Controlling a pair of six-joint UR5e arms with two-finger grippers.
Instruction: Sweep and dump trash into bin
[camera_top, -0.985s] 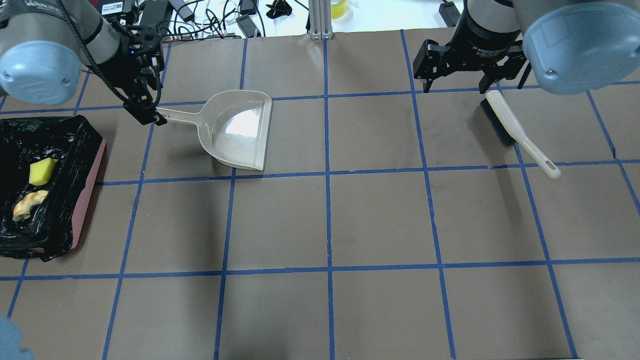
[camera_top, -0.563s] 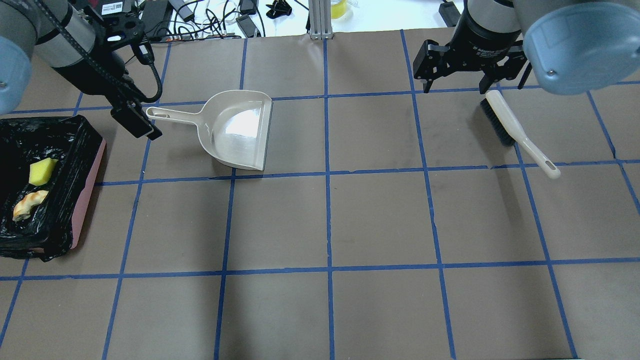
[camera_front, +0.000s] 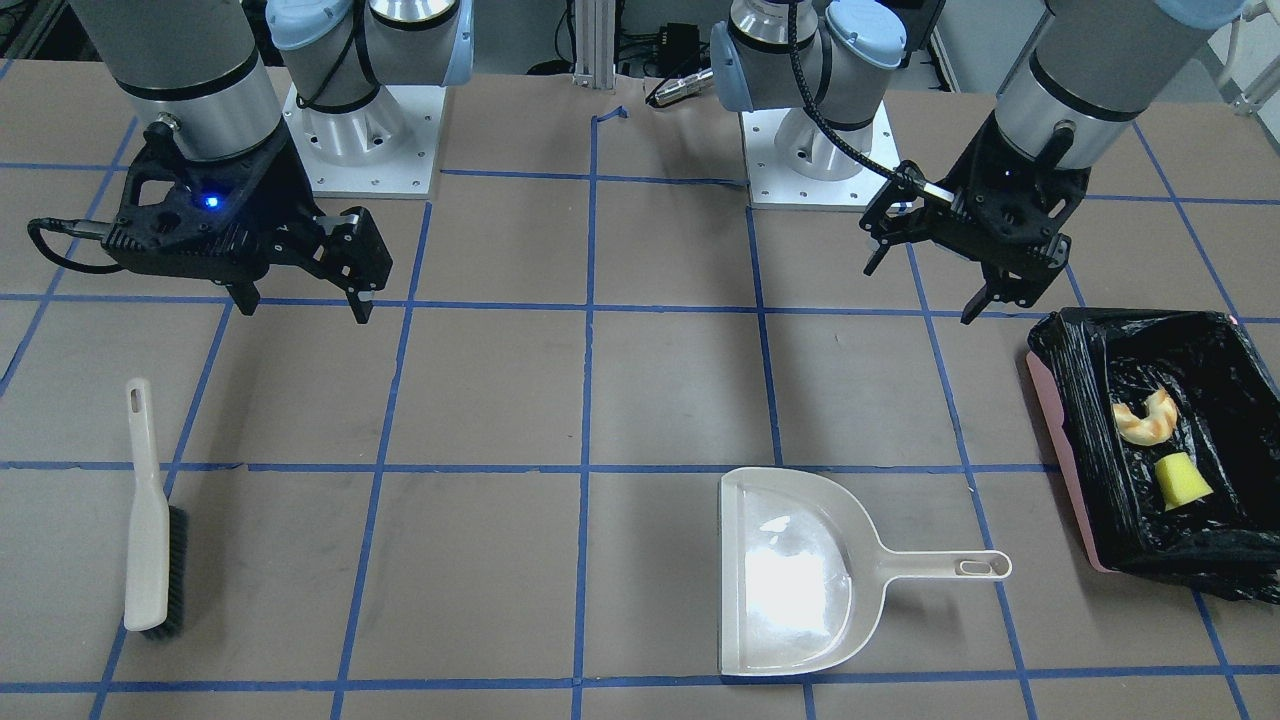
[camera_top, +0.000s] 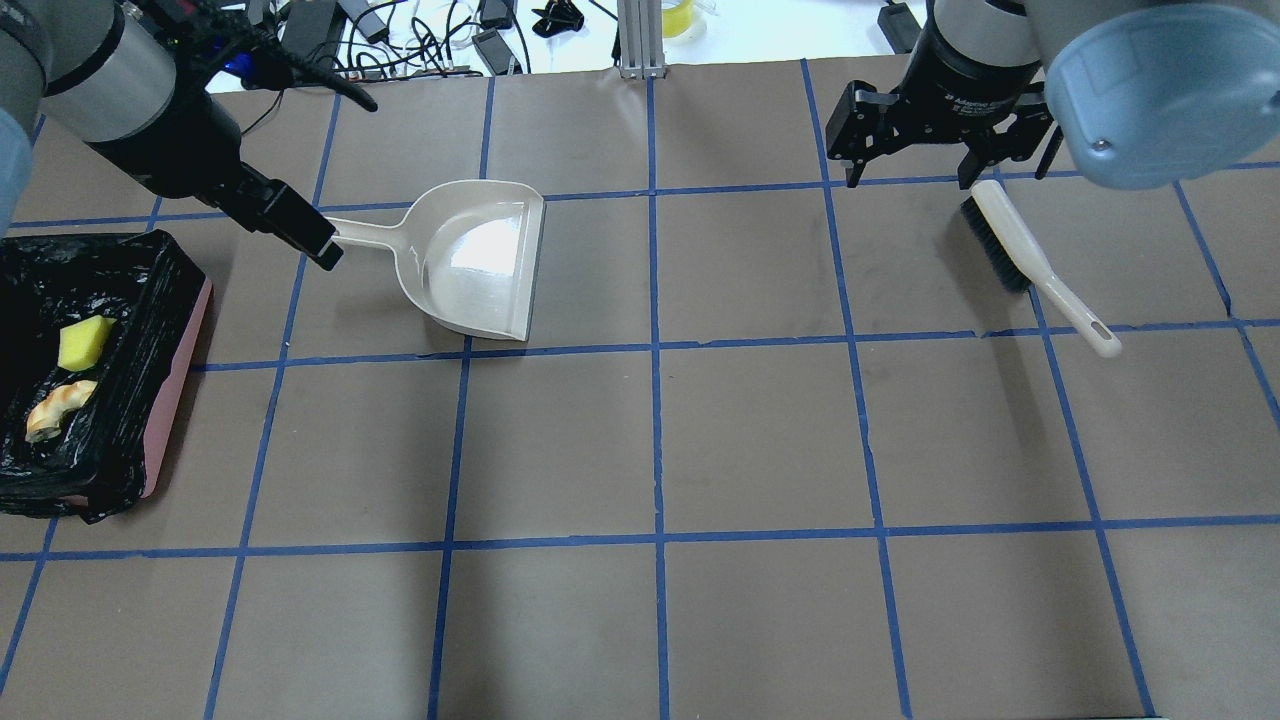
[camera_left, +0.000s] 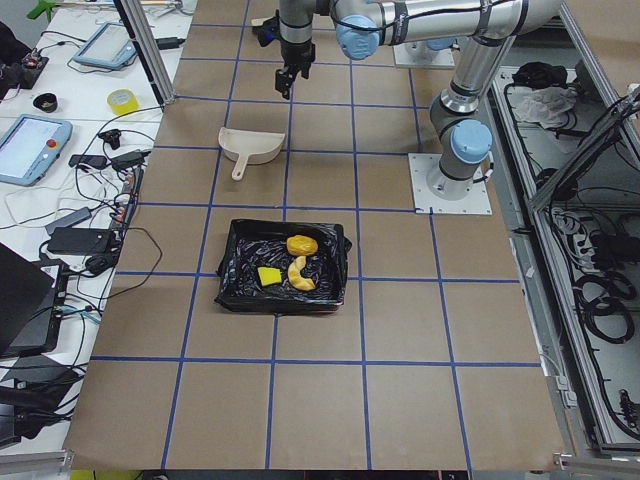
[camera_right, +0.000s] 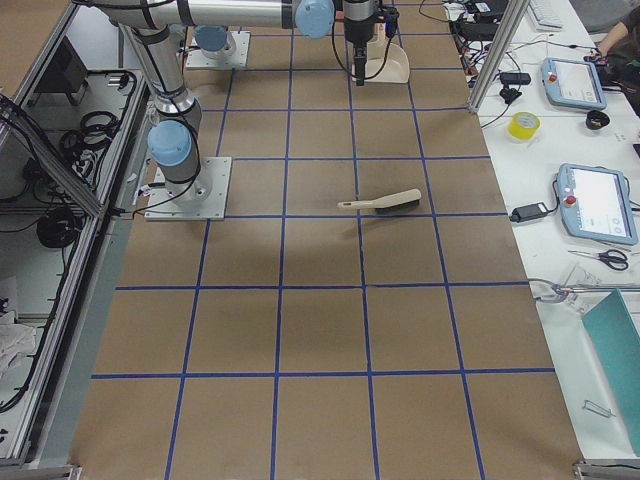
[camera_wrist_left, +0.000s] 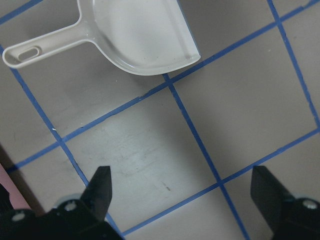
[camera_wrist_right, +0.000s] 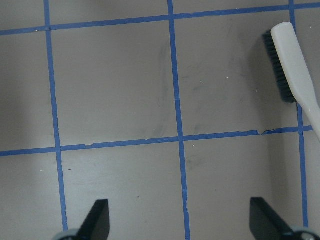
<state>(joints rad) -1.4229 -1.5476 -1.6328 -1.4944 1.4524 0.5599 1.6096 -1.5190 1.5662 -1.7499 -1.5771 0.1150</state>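
The bin (camera_front: 1072, 400), a pink box lined with black plastic, stands at the table's left end (camera_top: 165, 300). In it lie the croissant piece (camera_front: 1147, 417) and the green-and-yellow sponge wedge (camera_front: 1180, 482). The exterior left view also shows the yellow-orange lump (camera_left: 302, 244) in it. The cream dustpan (camera_top: 475, 255) lies flat and empty on the table. The brush (camera_top: 1030, 260) lies to the right. My left gripper (camera_front: 930, 280) is open and empty, above the table between the dustpan's handle and the robot base. My right gripper (camera_front: 303, 305) is open and empty, high above the table.
Blue tape lines grid the brown table (camera_top: 760, 440). Cables and devices (camera_top: 420, 30) lie past the far edge. The left wrist view shows the dustpan (camera_wrist_left: 135, 35) ahead of the open fingers. The right wrist view shows the brush (camera_wrist_right: 295, 70) at its upper right.
My left gripper has moved back toward the robot base and the arm has lifted and turned. Dustpan, brush, bin and right arm have not moved.
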